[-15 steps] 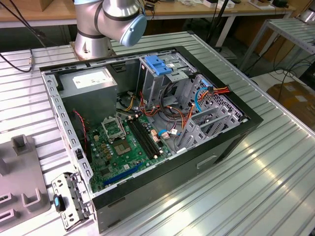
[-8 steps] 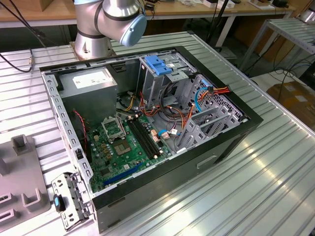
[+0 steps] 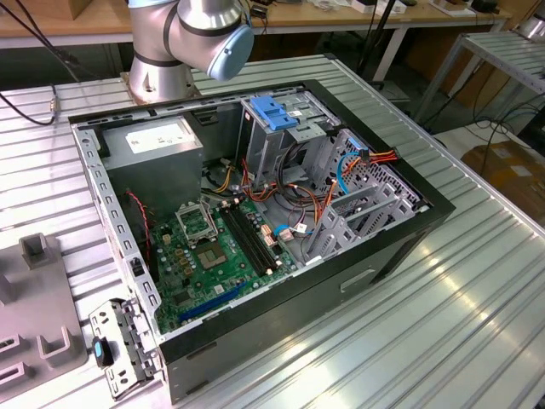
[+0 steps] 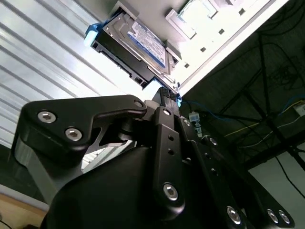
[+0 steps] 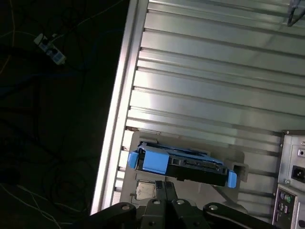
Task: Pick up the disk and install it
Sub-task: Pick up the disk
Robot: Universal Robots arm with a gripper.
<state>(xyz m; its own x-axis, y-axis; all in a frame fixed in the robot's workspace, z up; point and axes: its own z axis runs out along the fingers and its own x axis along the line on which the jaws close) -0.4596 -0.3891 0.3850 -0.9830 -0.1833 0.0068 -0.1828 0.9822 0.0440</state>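
Glare on table (image 4: 43,52) (shadowed elsewhere).

Silver arm (image 3: 170,38) with a pale-blue joint cap (image 3: 231,51); black fingers (image 4: 165,98) and links (image 4: 167,152) dotted with silver screws (image 4: 170,191).

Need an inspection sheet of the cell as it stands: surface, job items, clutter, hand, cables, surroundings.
Surface: ribbed metal table carrying an open computer case.
Job's things: the disk in blue rails, on edge in a grey holder near the table's edge, outside the case.
Clutter: grey fixture block and loose metal bracket at the exterior view's left.
Grippers: hand shut, holding nothing, tips close to the disk; contact cannot be told.
Cables: orange, red and blue wires inside the case; black cable on the table.
Surroundings: wooden bench behind; floor cables.
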